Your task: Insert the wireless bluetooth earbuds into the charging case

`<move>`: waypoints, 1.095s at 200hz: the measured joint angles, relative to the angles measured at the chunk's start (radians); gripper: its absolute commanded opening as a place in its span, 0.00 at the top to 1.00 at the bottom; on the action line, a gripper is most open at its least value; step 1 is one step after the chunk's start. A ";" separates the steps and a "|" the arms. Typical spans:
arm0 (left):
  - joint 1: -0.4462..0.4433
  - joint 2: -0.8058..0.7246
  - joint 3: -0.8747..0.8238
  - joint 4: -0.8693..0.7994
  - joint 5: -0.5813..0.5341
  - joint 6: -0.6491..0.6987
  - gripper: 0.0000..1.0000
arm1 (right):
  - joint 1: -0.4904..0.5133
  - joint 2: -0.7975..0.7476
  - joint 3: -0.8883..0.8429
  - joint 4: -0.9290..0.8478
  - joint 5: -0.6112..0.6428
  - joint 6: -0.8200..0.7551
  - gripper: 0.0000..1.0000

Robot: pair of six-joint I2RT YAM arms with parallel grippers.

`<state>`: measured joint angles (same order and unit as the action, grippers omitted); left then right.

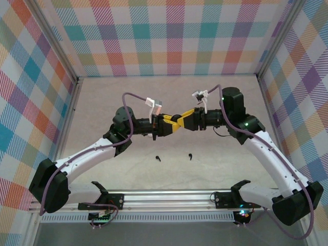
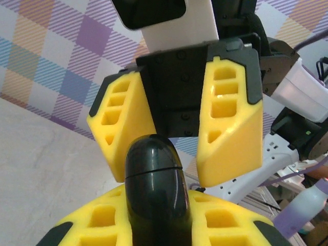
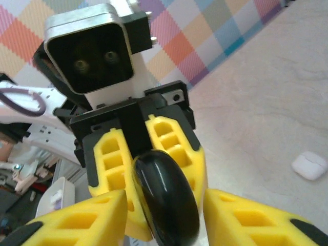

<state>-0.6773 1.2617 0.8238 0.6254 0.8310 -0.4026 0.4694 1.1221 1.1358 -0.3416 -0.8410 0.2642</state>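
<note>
L pincer [image 2: 156, 220] clenched on black case [image 2: 154, 174], R pincer [image 3: 165, 205] released. Top: black earbuds [image 1: 158, 158]; R wrist: white case [image 3: 310, 165].

Left end effector [image 3: 154, 179] clamps a black charging case [image 3: 169, 220] between parted fingers [image 3: 77, 220] of the right end effector [image 3: 165, 197].

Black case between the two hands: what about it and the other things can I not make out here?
black case: its lower half, left wrist view, cut off by the bottom edge.
right hand: whether it touches the case, right wrist view, the case covers the gaps.
two black earbuds: their pose, top view, too small.
white case: open or closed, right wrist view, blurred.
</note>
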 measured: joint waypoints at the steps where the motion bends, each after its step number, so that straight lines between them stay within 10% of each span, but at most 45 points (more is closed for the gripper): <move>1: 0.000 0.000 0.000 0.000 0.001 0.000 1.00 | 0.000 0.002 0.000 0.003 -0.003 -0.002 0.66; 59: 0.018 0.013 0.008 -0.007 0.062 -0.027 0.99 | -0.033 0.063 -0.016 0.086 -0.142 0.009 0.96; 77: 0.019 0.013 0.015 -0.035 0.062 -0.022 0.85 | -0.035 0.071 -0.016 0.086 -0.153 0.002 1.00; 137: 0.013 -0.002 0.036 -0.164 0.016 0.061 0.43 | -0.022 0.089 0.088 -0.094 -0.085 -0.137 1.00; 219: 0.022 -0.140 0.045 -0.376 -0.054 0.351 0.43 | -0.020 0.110 0.249 -0.421 0.057 -0.503 0.98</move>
<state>-0.6556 1.1217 0.8692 0.2497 0.7773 -0.0513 0.4492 1.2320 1.3849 -0.7628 -0.7841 -0.2386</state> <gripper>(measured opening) 0.582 0.137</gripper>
